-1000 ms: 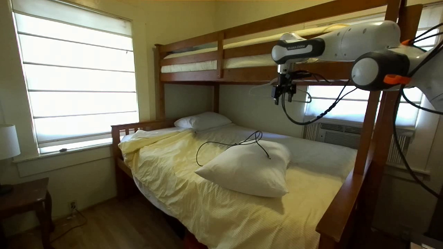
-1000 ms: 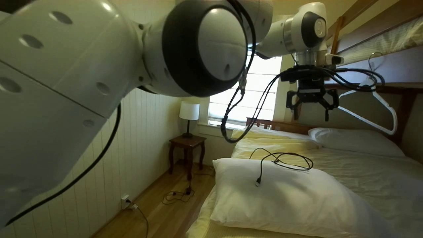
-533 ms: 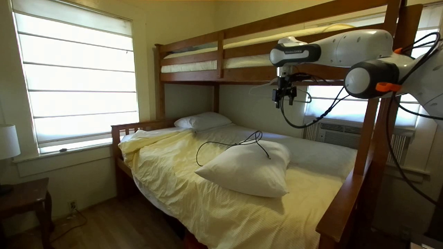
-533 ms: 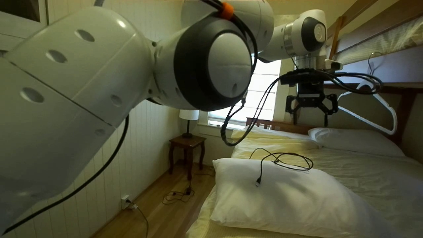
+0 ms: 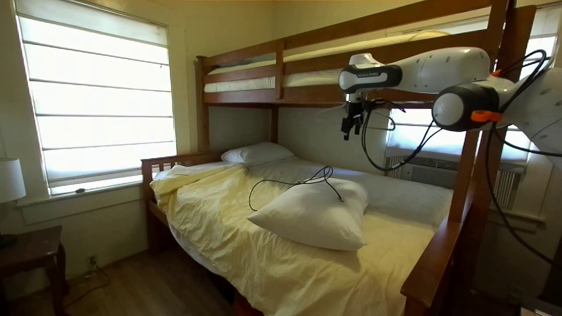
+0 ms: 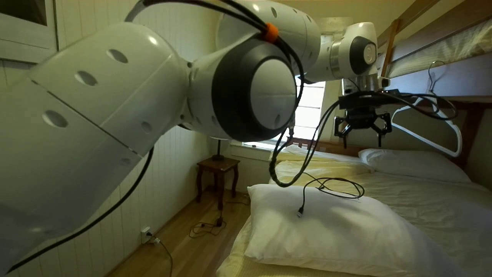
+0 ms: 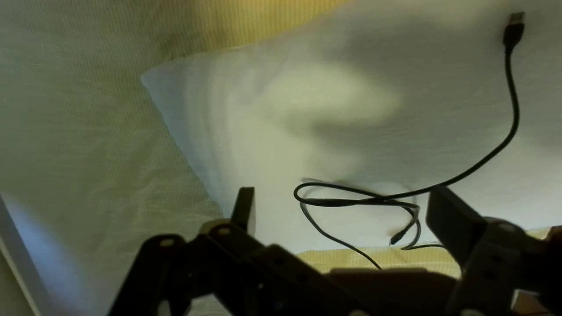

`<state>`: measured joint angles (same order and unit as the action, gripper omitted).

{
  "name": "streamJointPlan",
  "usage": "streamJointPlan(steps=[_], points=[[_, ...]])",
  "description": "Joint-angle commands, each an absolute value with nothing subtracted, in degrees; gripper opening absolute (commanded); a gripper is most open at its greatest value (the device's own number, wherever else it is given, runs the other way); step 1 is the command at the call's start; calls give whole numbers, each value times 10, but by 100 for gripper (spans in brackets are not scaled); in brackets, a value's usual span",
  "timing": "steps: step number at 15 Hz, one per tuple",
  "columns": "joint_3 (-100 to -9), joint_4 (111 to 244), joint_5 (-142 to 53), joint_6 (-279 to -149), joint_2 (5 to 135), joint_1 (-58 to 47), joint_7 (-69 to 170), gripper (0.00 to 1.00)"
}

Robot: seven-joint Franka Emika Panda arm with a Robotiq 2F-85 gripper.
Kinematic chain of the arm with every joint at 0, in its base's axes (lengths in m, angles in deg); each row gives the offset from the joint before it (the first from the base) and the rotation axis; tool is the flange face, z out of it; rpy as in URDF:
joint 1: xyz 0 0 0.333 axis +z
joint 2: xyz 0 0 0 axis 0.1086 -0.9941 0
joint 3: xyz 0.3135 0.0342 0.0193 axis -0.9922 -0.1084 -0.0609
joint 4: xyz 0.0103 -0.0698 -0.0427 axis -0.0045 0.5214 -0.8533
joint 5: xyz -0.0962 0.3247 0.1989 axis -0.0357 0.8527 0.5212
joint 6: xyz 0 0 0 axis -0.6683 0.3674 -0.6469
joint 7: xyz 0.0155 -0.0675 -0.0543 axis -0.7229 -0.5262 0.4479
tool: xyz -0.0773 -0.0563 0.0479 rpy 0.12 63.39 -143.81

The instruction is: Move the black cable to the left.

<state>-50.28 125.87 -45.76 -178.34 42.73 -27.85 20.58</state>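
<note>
One black cable (image 7: 338,202), two ends (image 7: 513,36) showing in the wrist view, at two and four o'clock! One arm (image 6: 273,92), one gripper (image 6: 362,144), two fingers (image 7: 241,208)! In an exterior view, two pillows (image 6: 342,234), at three and half past four; one hanger (image 6: 454,127) at three. In an exterior view, two windows (image 5: 101,101), at ten and three; one lamp (image 5: 11,180) at nine, one nightstand (image 5: 33,239) at eight, one air conditioner (image 5: 434,174) at three, one bunk bed (image 5: 307,94)!

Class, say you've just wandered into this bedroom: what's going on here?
A robot arm holds its gripper open and empty above the lower bunk. Below it, a black cable lies loosely looped across the nearer white pillow, one stretch trailing past the pillow's edge over the yellow cover. The job is to move the black cable to the left, but the gripper has not yet taken hold of it.
</note>
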Motion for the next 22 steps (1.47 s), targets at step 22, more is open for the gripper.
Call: streamJointPlan(steps=[22], points=[[-568,1151,-398,-2072,239,-290,293,100]])
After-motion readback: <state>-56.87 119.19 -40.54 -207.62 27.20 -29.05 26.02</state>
